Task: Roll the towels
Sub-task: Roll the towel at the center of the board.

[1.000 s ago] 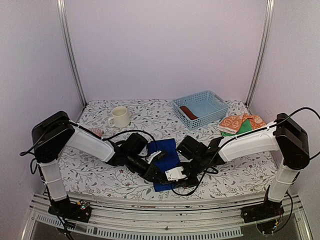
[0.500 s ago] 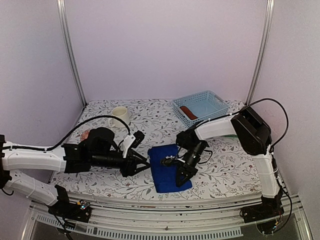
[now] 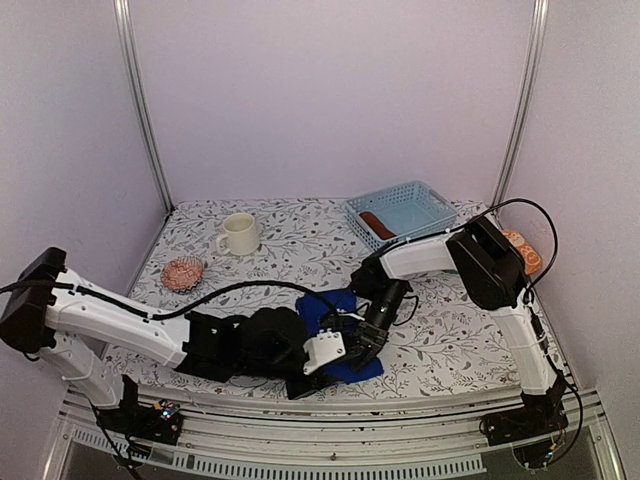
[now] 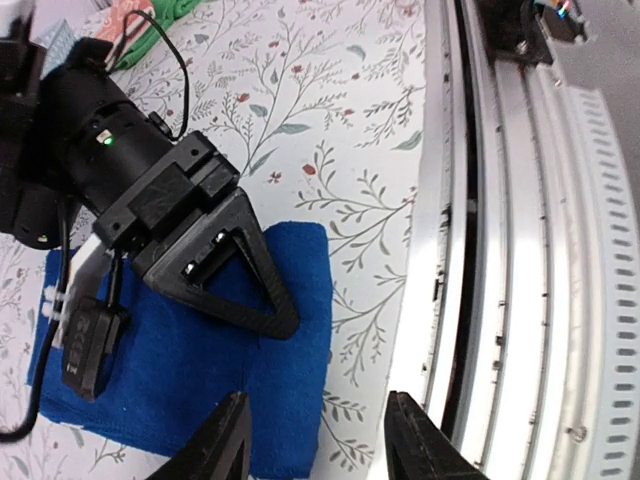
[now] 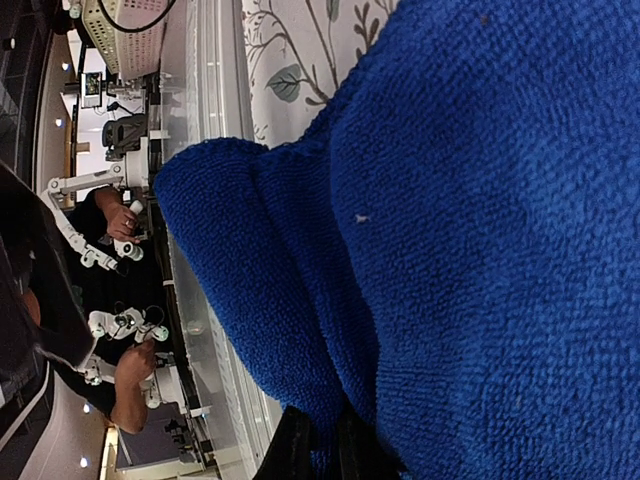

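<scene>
Near edge: left gripper [image 4: 318, 400] now hangs over the grey metal rail [image 4: 520, 250] and the near corner of the royal-blue terry-cloth towel [image 4: 180, 370]. Half a second ago it sat at the towel's left side; the arm has swung round to the front. Its fingers stand apart with nothing between them and have been widening, so it is open and empty

The towel lies on the floral-print tablecloth [image 4: 330, 120], front centre of the table. One end is doubled over into a thick fold (right wrist view). Not yet a roll

Right gripper [image 4: 280, 322], black with triangular fingers, stays planted on the towel's near part, the same spot as half a second ago. Jaws closed. The right wrist view shows the fold running in between the fingertips, so I read it as pinching the cloth, though the contact sits at the frame's edge

Meaning: the left has opened and repositioned while the right keeps the started fold from springing back. Judgement: rolling of the blue one is at an early stage; the left's next grip probably belongs on the near edge, beside the right fingers

Further back: orange white-patterned bundle [image 3: 183, 272] at left, cream ceramic mug [image 3: 240, 234] behind it. Pale blue plastic lattice basket [image 3: 428, 192] at rear right holds a rust-brown towel [image 3: 378, 223], seemingly rolled already. More orange cloth [image 3: 524, 252] peeks from behind the right arm, largely hidden
</scene>
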